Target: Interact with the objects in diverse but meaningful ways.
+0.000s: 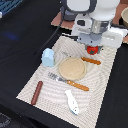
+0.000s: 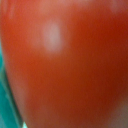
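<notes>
Wrist view filled almost wholly by red tomato-like ball (image 2: 65, 65), glossy, blurred, pale highlight on top; exterior view: ball (image 1: 92, 49) directly beneath gripper (image 1: 93, 46), above placemat (image 1: 35, 82) past round tan plate (image 1: 72, 68); fingers closed on ball.

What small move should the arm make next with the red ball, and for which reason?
Probably a move across to the round tan plate. The gripper sits low over the red tomato-like ball, at the placemat's far edge beyond the round plate, and the ball fills the wrist view. The fingers have closed on the ball, so it can be carried there.
</notes>
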You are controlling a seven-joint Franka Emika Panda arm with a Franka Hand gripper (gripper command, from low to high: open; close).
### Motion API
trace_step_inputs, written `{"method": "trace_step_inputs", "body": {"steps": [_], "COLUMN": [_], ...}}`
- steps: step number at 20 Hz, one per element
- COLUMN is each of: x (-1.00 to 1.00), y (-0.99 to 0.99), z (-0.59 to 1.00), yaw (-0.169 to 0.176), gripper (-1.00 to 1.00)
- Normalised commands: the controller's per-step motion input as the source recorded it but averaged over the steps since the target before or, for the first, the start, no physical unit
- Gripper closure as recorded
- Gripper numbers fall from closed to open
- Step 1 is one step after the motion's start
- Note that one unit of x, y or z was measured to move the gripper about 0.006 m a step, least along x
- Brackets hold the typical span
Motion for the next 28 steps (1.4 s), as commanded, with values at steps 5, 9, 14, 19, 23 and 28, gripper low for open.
{"method": "trace_step_inputs", "body": {"steps": [5,9,14,19,23,28], "x": [-0.04,-0.41,-0.55,-0.65,-0.41,-0.15], "y": [-0.72,-0.24,-0.12,-0.01,-0.03,-0.02], "z": [-0.01,-0.52,-0.54,-0.51,-0.11,0.14], "yaw": [-0.05,-0.004,0.0,0.0,0.0,-0.019], "gripper": [1.0,1.0,1.0,1.0,-1.0,-1.0]}}
